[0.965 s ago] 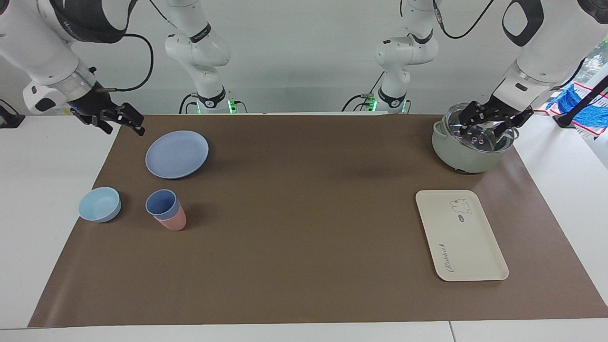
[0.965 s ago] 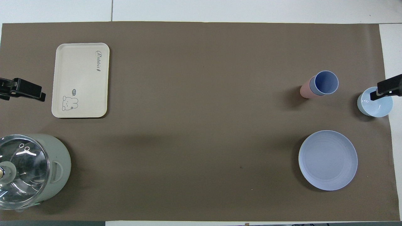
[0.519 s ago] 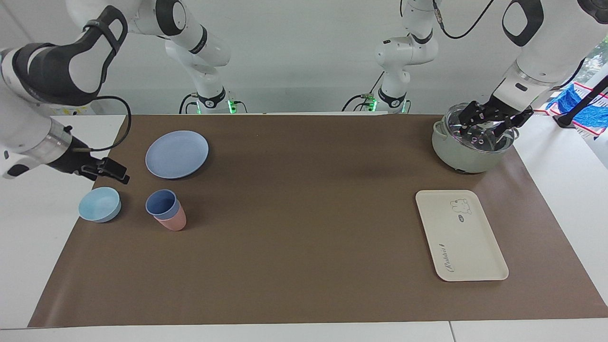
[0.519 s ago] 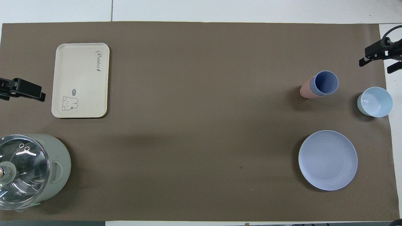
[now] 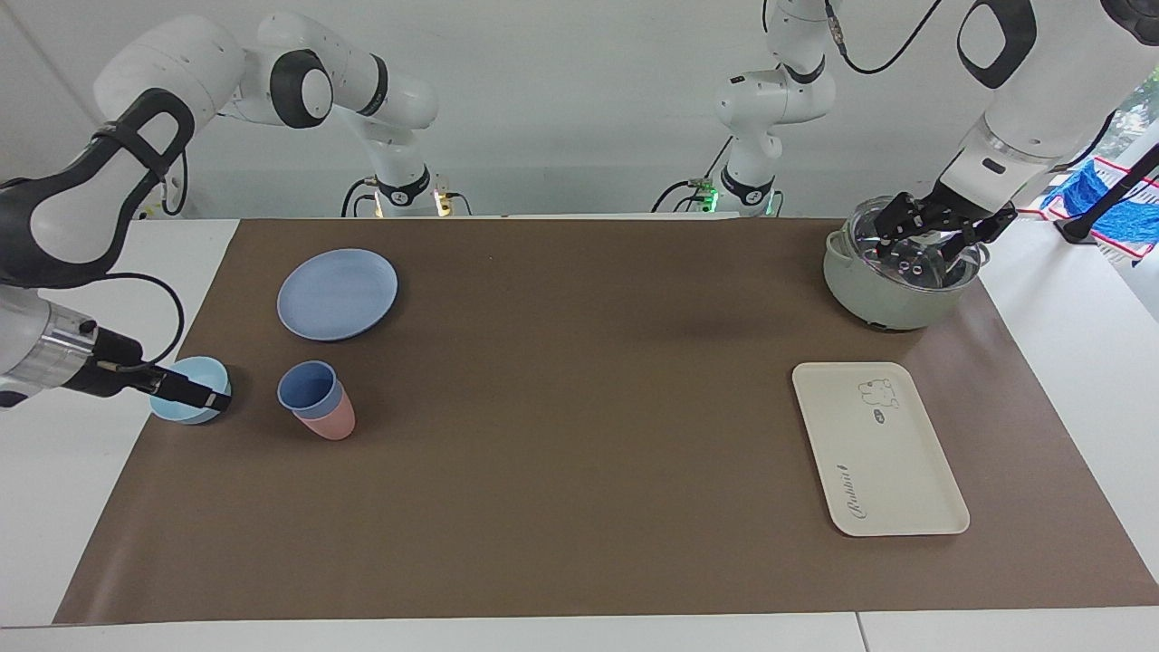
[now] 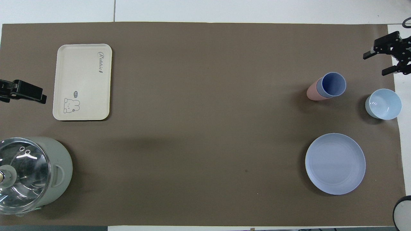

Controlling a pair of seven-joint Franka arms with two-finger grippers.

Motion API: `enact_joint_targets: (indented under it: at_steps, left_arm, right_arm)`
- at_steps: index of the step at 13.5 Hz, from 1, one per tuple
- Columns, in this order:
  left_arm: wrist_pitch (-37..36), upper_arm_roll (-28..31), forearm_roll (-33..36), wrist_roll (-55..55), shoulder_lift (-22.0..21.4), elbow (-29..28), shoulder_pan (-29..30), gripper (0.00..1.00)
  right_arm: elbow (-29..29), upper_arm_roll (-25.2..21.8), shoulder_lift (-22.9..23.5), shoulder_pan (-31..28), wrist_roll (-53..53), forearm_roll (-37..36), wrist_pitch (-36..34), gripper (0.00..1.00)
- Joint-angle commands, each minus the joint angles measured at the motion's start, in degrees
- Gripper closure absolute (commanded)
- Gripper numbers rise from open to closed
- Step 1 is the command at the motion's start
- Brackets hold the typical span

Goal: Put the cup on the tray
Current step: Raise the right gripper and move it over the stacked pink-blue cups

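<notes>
The periwinkle-blue cup stands nested in a pink cup, leaning a little, at the right arm's end of the brown mat. The cream tray lies flat at the left arm's end with nothing on it. My right gripper is open and holds nothing. It hangs well above the mat's edge beside the light-blue bowl, apart from the cup. My left gripper waits open high above its end of the mat.
A light-blue bowl sits beside the cups, by the mat's edge. A round blue plate lies nearer to the robots. A grey-green pot with a glass lid stands nearer to the robots than the tray.
The right arm has swung out and down, carrying its open gripper from high up near the light-blue bowl to lower down beside it. The left arm and all tableware stayed put.
</notes>
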Motion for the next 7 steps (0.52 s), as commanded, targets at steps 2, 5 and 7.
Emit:
enact_joint_targets:
  at_steps: [2, 5, 7]
  left_arm:
    - [-1.2, 0.8, -0.4, 0.8, -0.3, 0.5, -0.4, 0.00]
    - [-1.2, 0.8, -0.4, 0.8, -0.3, 0.5, -0.4, 0.00]
    - [-1.2, 0.8, -0.4, 0.8, -0.3, 0.5, -0.4, 0.00]
  right_arm:
    - [-5.1, 0.9, 0.6, -2.1, 8.7, 7.3, 2.3, 0.00]
    - [-7.6, 1.0, -0.1, -2.8, 13.7, 7.2, 1.9, 0.00]
    - [-9.9, 1.0, -0.3, -3.4, 13.8, 6.4, 0.4, 0.00]
